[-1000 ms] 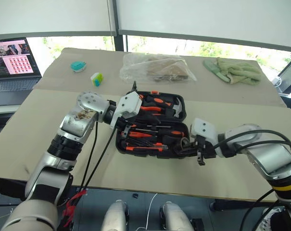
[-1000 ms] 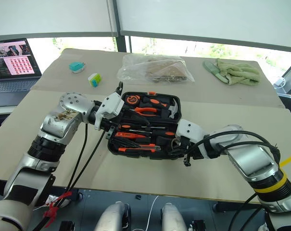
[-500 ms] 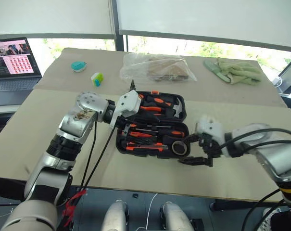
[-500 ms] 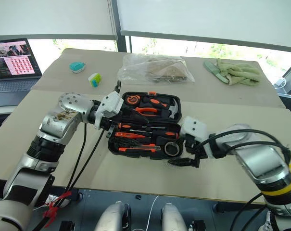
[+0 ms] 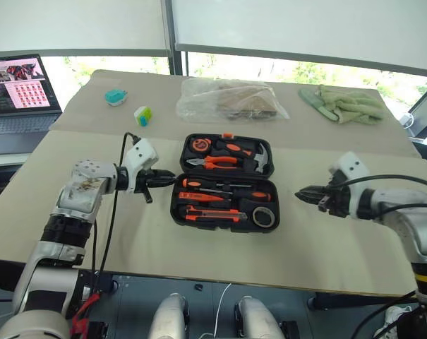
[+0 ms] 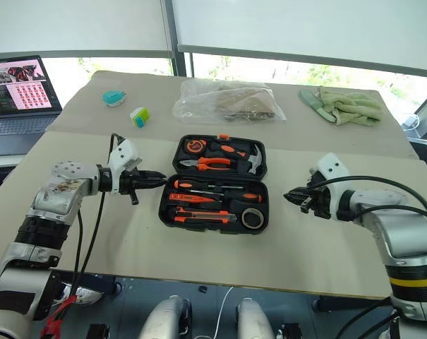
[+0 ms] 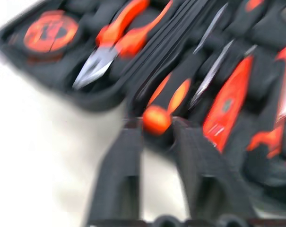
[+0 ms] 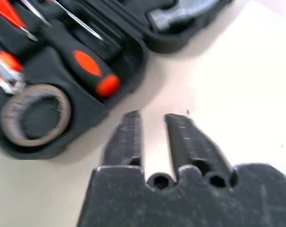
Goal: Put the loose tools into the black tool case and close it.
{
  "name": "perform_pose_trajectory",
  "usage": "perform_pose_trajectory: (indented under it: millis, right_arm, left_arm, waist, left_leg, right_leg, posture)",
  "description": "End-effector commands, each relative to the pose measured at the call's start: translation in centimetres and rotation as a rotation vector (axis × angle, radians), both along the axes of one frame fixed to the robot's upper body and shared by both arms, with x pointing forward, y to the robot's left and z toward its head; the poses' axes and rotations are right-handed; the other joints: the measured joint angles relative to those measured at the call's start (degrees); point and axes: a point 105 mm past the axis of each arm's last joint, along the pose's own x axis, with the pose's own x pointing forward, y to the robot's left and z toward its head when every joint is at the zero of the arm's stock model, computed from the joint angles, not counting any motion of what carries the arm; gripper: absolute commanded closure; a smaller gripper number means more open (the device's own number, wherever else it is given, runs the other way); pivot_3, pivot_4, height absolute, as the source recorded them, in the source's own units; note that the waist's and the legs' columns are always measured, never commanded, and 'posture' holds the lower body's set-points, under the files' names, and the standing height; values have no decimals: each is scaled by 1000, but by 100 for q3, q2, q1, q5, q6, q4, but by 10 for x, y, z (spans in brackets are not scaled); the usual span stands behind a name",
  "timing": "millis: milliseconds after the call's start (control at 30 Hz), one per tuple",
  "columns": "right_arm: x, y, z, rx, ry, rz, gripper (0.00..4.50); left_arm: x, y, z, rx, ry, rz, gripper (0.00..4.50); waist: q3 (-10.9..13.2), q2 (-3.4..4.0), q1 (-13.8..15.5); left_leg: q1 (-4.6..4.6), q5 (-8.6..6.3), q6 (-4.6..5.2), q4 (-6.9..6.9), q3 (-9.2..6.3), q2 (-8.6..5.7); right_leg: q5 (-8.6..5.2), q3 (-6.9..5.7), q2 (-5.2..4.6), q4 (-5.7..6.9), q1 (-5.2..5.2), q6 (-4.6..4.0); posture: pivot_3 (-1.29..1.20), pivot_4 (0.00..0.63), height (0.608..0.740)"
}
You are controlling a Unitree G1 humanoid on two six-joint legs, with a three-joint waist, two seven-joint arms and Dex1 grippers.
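open case (image 5: 224, 182) holds screwdrivers, knife and tape roll (image 5: 263, 216); both grippers, left (image 5: 166, 176) and right (image 5: 303, 192), have pulled back, jaws together, empty.

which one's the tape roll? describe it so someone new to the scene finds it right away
Start at the open black tool case in the middle of the table. Take the half nearer the robot and go to its corner on the robot's right. The tape roll lies flat there, a small greyish-beige ring beside the long orange-and-black tools, and the one round, hollow thing in that half.
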Motion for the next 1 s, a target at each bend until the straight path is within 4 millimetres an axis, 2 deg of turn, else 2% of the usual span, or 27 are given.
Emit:
perform_pose_trajectory:
  millis: [33, 200, 300, 467, 567, 633, 833, 1000]
  right_arm:
    - [15, 7, 7, -45, -83, 37, 4467]
    - [24, 27, 1, -72, -89, 120, 4467]
    - [23, 40, 5, -63, -99, 188, 4467]
    - [8, 54, 7, -50, -83, 308, 4467]
    - [-12, 60, 6, -37, -49, 403, 4467]
    - [-27, 62, 2, -47, -20, 453, 4467]
    - [-53, 57, -12, -69, 34, 470, 4467]
    - [-60, 49, -18, -83, 43, 415, 4467]
  left_arm:
    - [2, -6, 2, 32, -41, -21, 4486]
    - [2, -22, -9, 64, -16, -61, 4486]
    - [-4, -31, -11, 64, -7, -100, 4486]
    - [-13, -41, -8, 0, 2, -146, 4486]
    - [-32, -48, -9, -24, 28, -234, 4486]
    - [-46, -48, -12, -24, 64, -290, 4486]
    - [-70, -38, -20, -2, 152, -342, 4486]
    - [-80, -31, -28, 26, 178, -341, 4486]
  waist:
    - [0, 0, -6]
    - [0, 0, 35]
    - [0, 0, 66]
    - [0, 0, 68]
    - [0, 0, 77]
    - [0, 0, 75]
    - [0, 0, 79]
    - [0, 0, 80]
  left_leg:
    - [0, 0, 0, 0, 1, 0]
    - [-1, 0, 0, 1, 3, -1]
    - [-6, 0, 0, 1, 3, -1]
    - [-7, -1, 1, -2, 4, 0]
    - [-8, -1, 2, -3, 3, 1]
    - [-8, -4, 4, -5, 4, 1]
    - [-2, -6, 3, -3, 3, 3]
    - [0, -6, 2, -3, 3, 3]
  right_leg:
    - [0, 1, 0, 1, -1, 0]
    - [1, 0, -1, 0, 1, 1]
    - [1, 0, -1, -1, -2, 2]
    - [1, 0, -1, -2, -5, 2]
    - [1, -1, -1, -3, -5, 2]
    - [1, -1, -1, -5, -5, 3]
    - [0, -2, -1, -5, 0, 2]
    - [0, -1, -1, -4, 0, 1]
  posture:
    - [0, 150, 740]
    - [0, 150, 740]
    - [0, 150, 740]
    - [0, 150, 740]
    - [0, 150, 740]
    - [0, 150, 740]
    - [0, 150, 740]
    - [0, 150, 740]
